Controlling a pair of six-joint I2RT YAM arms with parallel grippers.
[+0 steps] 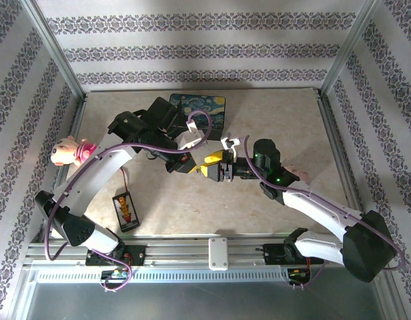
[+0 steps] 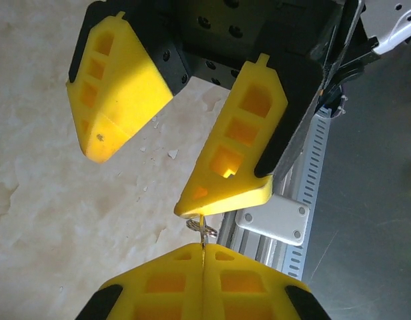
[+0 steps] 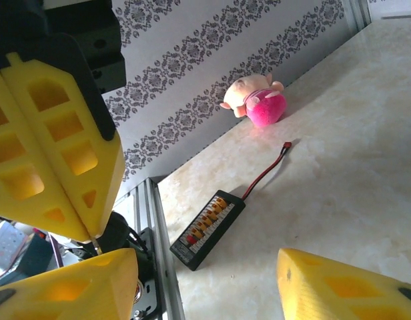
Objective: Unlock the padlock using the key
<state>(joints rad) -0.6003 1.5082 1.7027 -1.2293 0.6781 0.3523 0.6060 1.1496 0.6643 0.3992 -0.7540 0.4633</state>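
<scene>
At the far left of the table (image 1: 292, 120), against the wall, a pink plush (image 1: 69, 152) is seen lying. Just nearer the arms, a black board (image 1: 125, 210) with a red wire is laid flat, well apart from both grippers.

The left gripper (image 2: 202, 257) is held above the middle of the table, with its yellow fingers pressed together. A thin metal sliver, seemingly the key (image 2: 202, 229), is pinched in the seam between them. It sticks out from the tips, and a small wire loop is seen on it.

Behind the left arm, a dark painted box (image 1: 205, 107) is set flat near the back wall and is partly covered by the arm.

The right gripper (image 2: 140, 183) is met tip to tip with the left one. Its fingers are spread wide and bare table is seen between them. The free end of the key is touched to the tip of one right finger (image 2: 239, 153), while the other finger is kept well off to the side.

Where the padlock lies cannot be told; it is too small or too hidden to be made out.
</scene>
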